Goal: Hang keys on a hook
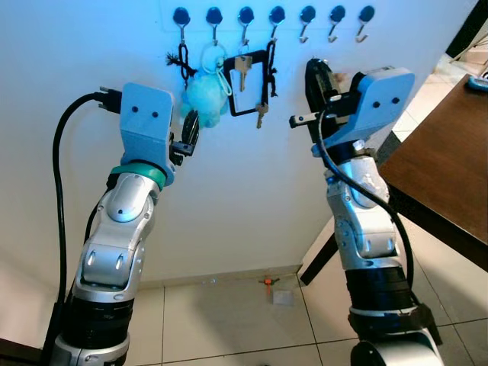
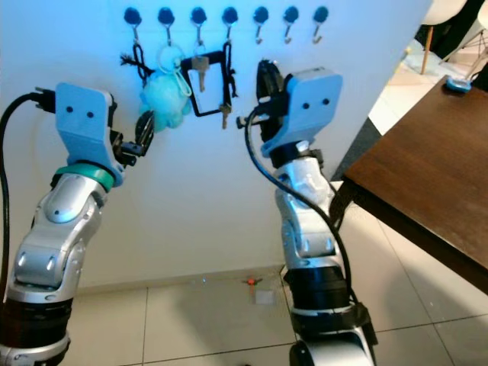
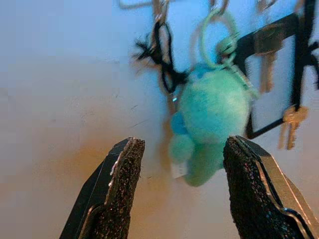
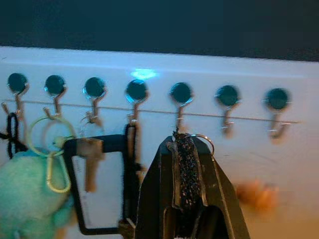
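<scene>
A row of blue-headed hooks [image 1: 277, 14] runs along the white wall. The leftmost ones carry a black tassel [image 1: 181, 61], a teal plush keychain [image 1: 206, 95], a silver key [image 1: 242, 69] and a black strap loop with a brass key [image 1: 263, 84]. The three hooks on the right [image 1: 336, 19] are bare. My right gripper [image 1: 316, 76] is raised to the wall just below the fifth hook [image 4: 180, 97], shut on a silver key ring [image 4: 203, 141]; an orange blur [image 4: 254, 196] hangs beside it. My left gripper [image 3: 179, 144] is open, just below and in front of the plush.
A dark brown table [image 1: 442, 168] juts in from the right, close to my right arm, with a blue object [image 1: 479, 84] on it. Below is a tiled floor [image 1: 229, 320] with a small orange bit [image 1: 267, 281] by the skirting.
</scene>
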Controlling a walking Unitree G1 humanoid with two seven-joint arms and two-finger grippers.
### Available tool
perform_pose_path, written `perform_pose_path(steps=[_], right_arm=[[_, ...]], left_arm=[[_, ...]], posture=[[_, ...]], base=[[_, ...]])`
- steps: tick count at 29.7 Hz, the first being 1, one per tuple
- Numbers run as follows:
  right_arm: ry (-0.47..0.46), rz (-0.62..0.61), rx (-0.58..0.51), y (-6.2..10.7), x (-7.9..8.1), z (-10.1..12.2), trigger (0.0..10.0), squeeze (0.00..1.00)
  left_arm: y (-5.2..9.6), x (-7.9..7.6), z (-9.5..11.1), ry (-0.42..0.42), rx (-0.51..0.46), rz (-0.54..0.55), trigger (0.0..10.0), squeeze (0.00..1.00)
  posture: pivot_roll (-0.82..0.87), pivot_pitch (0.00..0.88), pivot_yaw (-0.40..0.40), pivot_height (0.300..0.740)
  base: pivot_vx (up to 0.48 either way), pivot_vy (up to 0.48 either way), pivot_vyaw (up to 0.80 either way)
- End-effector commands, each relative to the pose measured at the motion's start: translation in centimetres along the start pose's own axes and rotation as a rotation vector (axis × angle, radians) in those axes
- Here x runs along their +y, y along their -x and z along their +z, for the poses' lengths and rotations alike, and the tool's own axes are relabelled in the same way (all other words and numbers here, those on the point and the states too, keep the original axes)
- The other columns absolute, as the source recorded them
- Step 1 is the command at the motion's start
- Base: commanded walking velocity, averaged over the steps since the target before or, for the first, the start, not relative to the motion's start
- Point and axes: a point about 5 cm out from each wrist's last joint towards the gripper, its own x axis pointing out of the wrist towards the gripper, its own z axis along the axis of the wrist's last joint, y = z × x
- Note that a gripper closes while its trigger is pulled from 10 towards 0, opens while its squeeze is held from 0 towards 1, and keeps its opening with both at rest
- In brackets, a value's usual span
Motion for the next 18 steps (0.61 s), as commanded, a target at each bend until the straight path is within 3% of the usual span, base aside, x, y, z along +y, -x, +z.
perform_pose_path(steps=[1, 5, 7, 12, 14, 18], right_arm=[[0.014, -0.023, -0.01, -0.4, -0.7, 0.3, 10.0, 0.0], [0.019, -0.036, -0.007, -0.5, -1.0, 0.3, 10.0, 0.0], [0.008, -0.068, 0.017, -0.6, -1.9, -0.2, 10.0, 0.0], [0.002, -0.077, 0.028, -0.6, -2.1, -0.4, 10.0, 0.0], [0.008, -0.061, 0.064, -0.7, -2.4, -1.0, 10.0, 0.0], [-0.004, -0.04, 0.073, -2.0, -3.0, -1.0, 10.0, 0.0]], left_arm=[[0.3, -0.4, 0.9, -0.028, -0.052, -0.043, 10.0, 0.0], [0.4, -0.7, 1.3, -0.038, -0.074, -0.07, 10.0, 0.0], [0.8, -1.0, 2.7, -0.054, -0.163, -0.102, 10.0, 0.0], [0.9, -1.0, 3.3, -0.054, -0.199, -0.106, 10.0, 0.0], [1.0, -1.7, 5.4, -0.033, -0.274, -0.176, 10.0, 0.0], [1.4, -3.0, 5.8, -0.048, -0.268, -0.28, 10.0, 0.0]], posture=[[-0.03, 0.048, 0.073, 0.74], [-0.03, 0.048, 0.073, 0.74], [-0.03, 0.045, 0.073, 0.74], [-0.03, 0.045, 0.073, 0.74], [-0.03, 0.046, 0.073, 0.74], [-0.03, 0.052, 0.085, 0.74]], base=[[0.0, 0.0, 0.0], [0.0, 0.0, 0.0], [0.0, 0.0, 0.0], [0.0, 0.0, 0.0], [0.0, 0.0, 0.0], [0.0, 0.0, 0.0]])
